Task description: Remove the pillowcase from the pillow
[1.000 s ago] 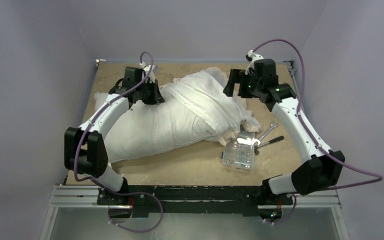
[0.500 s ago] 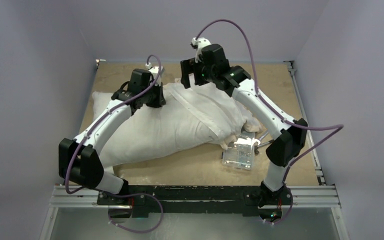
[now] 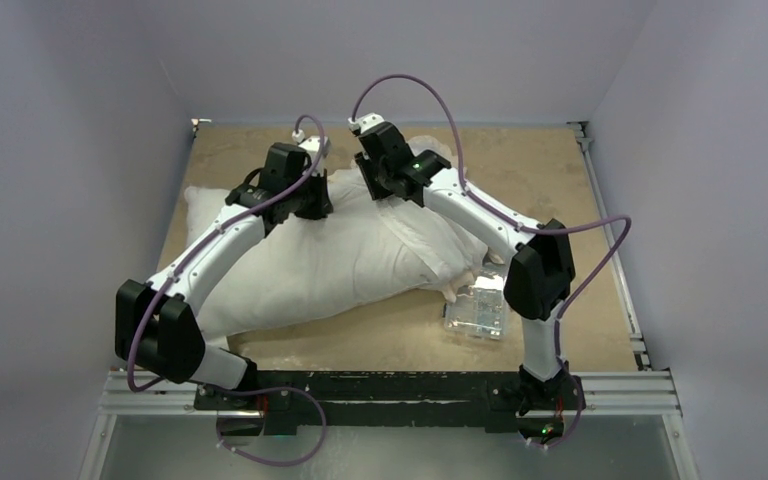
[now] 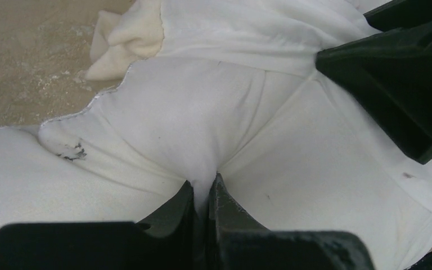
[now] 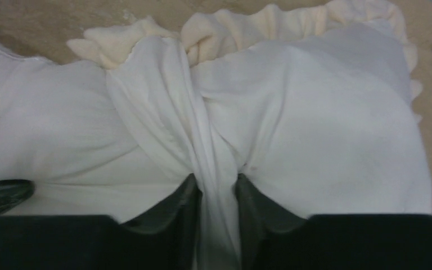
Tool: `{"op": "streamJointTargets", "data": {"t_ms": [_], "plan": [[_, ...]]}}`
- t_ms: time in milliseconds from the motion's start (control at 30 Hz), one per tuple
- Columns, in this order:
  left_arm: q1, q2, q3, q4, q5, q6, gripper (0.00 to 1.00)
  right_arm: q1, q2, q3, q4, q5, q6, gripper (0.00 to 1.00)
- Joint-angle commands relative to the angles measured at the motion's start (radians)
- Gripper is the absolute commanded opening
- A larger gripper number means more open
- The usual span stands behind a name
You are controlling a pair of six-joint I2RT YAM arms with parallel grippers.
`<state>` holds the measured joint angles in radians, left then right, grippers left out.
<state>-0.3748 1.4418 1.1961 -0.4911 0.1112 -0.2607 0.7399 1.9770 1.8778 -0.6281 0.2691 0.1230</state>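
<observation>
Well, the pillowcase (image 3: 430, 235) – a large fabric cover showing its white back, with a cream ruffled frill (image 5: 292, 19) along its edge – is pulled over the far right end of the pillow (image 3: 280, 270). The pillow is a big, plump, plain white cushion lying slantwise across the sandy tan table (image 3: 560, 190). The cover's open edge runs as a band across the cushion. Left of that band the bare cushion sticks out toward the near left, with a few tiny dark specks on its smooth cloth.

The right gripper (image 5: 216, 185) is down on the cover near its far edge. Its two black fingers press from either side on a bunched, twisted fold of white cloth that fills the narrow gap between them, and the frill lies just beyond the fold.

The left gripper (image 4: 204, 188) sits just beside it, left of the band. Its jaws are all but together, pinching a thin ridge of the pillow's cloth, which creases around the fingertips. The right gripper's black body shows close by at the upper right of the left wrist view.

By the cushion's near right corner, just beside the frill – a clear plastic box (image 3: 475, 310) rests on the table next to the right arm's elbow
</observation>
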Motion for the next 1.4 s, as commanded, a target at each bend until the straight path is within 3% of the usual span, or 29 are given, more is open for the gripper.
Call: {"op": "streamJointTargets", "data": {"t_ms": [0,67,167,400,800,1067,1367], "plan": [[-0.010,-0.051,-0.023,-0.046,-0.033,-0.030,0.00,-0.012,-0.049,-0.052,-0.072,0.191,-0.016,0.21],[-0.009,-0.058,-0.030,-0.064,-0.051,-0.033,0.00,-0.016,-0.066,-0.061,-0.073,0.248,-0.030,0.07],[-0.009,-0.074,-0.046,-0.089,-0.099,-0.046,0.00,-0.048,-0.106,-0.061,-0.073,0.273,-0.027,0.00],[-0.009,-0.134,-0.084,-0.129,-0.160,-0.072,0.00,-0.213,-0.236,-0.063,-0.062,0.147,0.064,0.00],[-0.009,-0.196,-0.128,-0.168,-0.236,-0.097,0.00,-0.368,-0.360,-0.155,-0.009,0.034,0.134,0.00],[-0.007,-0.254,-0.107,-0.212,-0.315,-0.103,0.00,-0.479,-0.411,-0.265,0.020,-0.015,0.164,0.00],[-0.002,-0.310,-0.045,-0.254,-0.378,-0.100,0.00,-0.594,-0.407,-0.269,0.013,-0.043,0.185,0.00]]}}
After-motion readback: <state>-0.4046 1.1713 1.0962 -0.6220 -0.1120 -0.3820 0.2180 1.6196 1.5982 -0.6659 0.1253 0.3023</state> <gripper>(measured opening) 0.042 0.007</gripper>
